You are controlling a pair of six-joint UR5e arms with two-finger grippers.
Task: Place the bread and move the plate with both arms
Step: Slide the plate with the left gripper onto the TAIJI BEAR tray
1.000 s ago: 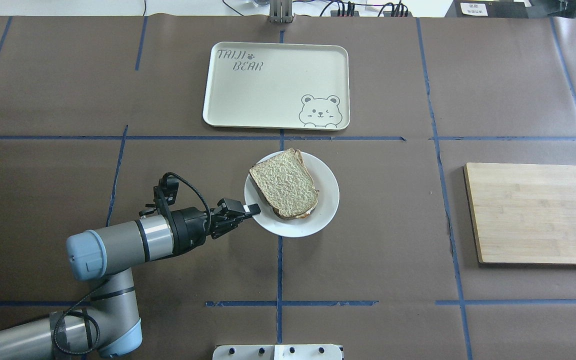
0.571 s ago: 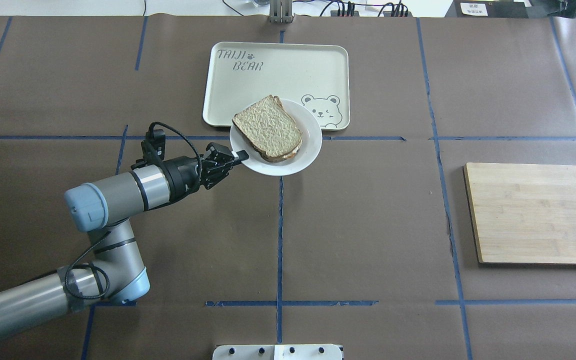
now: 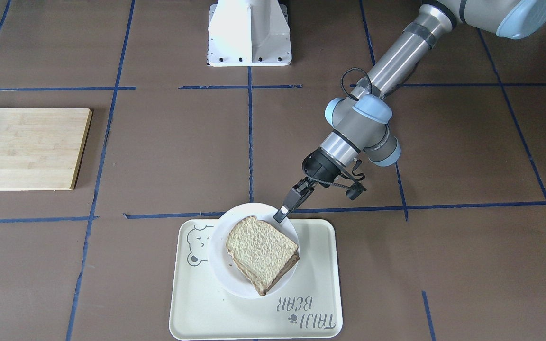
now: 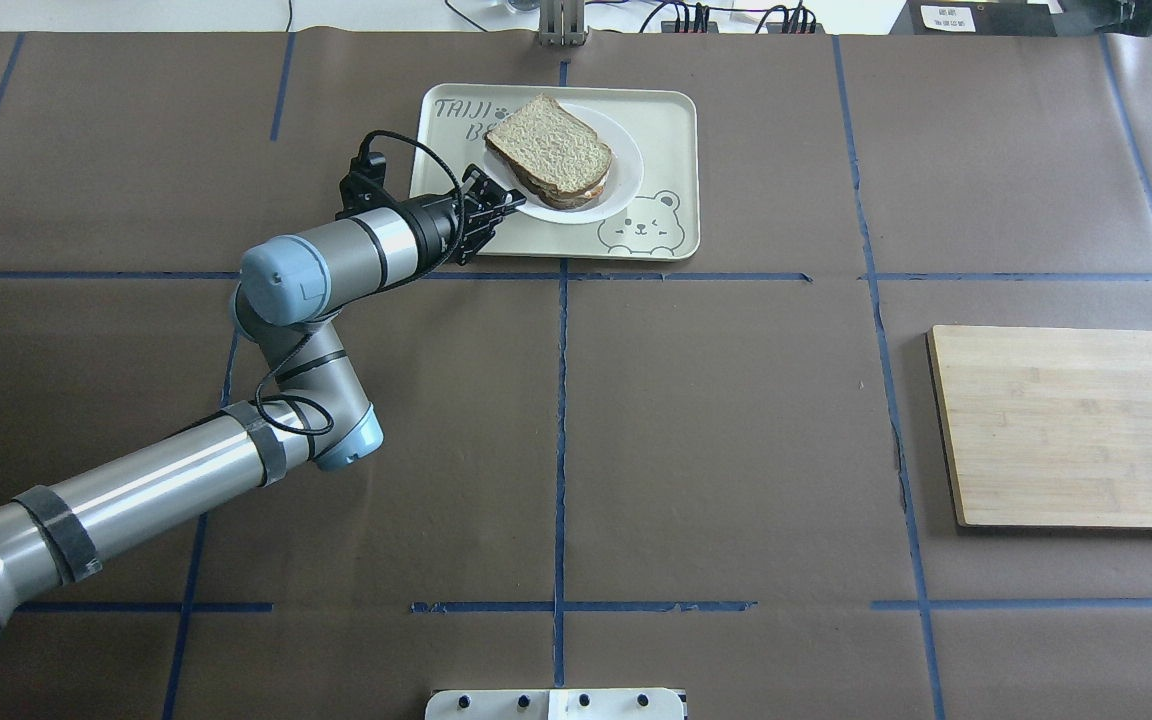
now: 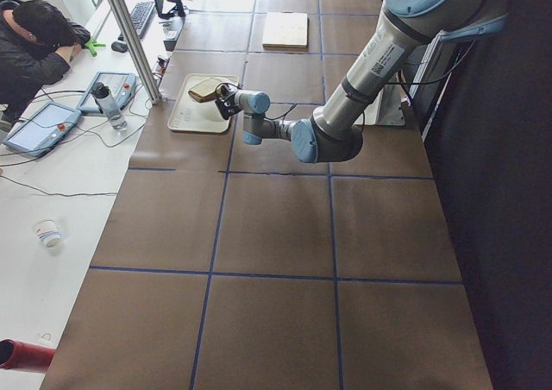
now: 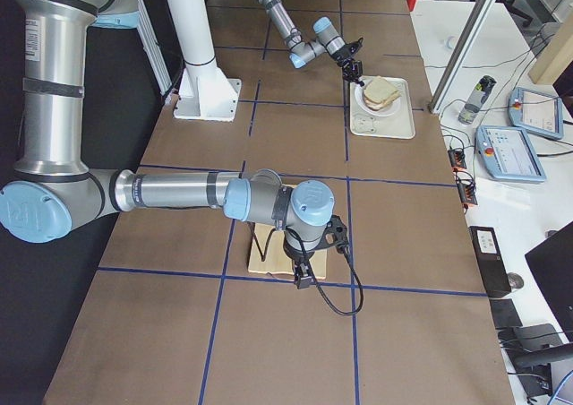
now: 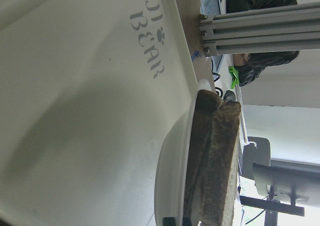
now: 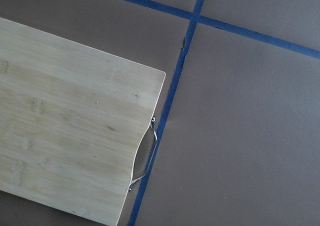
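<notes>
Overhead view. From the lower left corner of the frame the left arm (image 4: 186, 470) rises diagonally across the brown desk (image 4: 736, 420). It bends sharply at a blue-capped joint in the left half, then reaches toward the upper middle with its wrist nearly level.

The left tool (image 4: 508, 204) is clenched on the left rim of the plate (image 4: 628, 160), one finger above the rim and one below.

A second ago the plate was held above the bare desk at the centre of the frame. Soon after, it overlapped the lower edge of the tray (image 4: 666, 130). Now it is over the tray's upper middle, covering part of the printed lettering, and the arm is stretched much further up the frame. In the left wrist view a shadow lies on the tray under the plate, so the plate appears lifted off the tray.

The bread (image 4: 548, 145) lies flat on the plate, filling its left and centre. Its long axis runs diagonally from upper left to lower right, and one corner points to the top of the frame. A second layer shows under its lower edge.

At the right edge of the frame a wooden cutting board (image 4: 1076, 425) lies flat on the desk, well apart from the tray.

In the right side view, the right arm (image 6: 170, 192) reaches low across the lower left of the frame. The right tool (image 6: 303, 275) points down over the board. Whether it is released or clenched cannot be told.
</notes>
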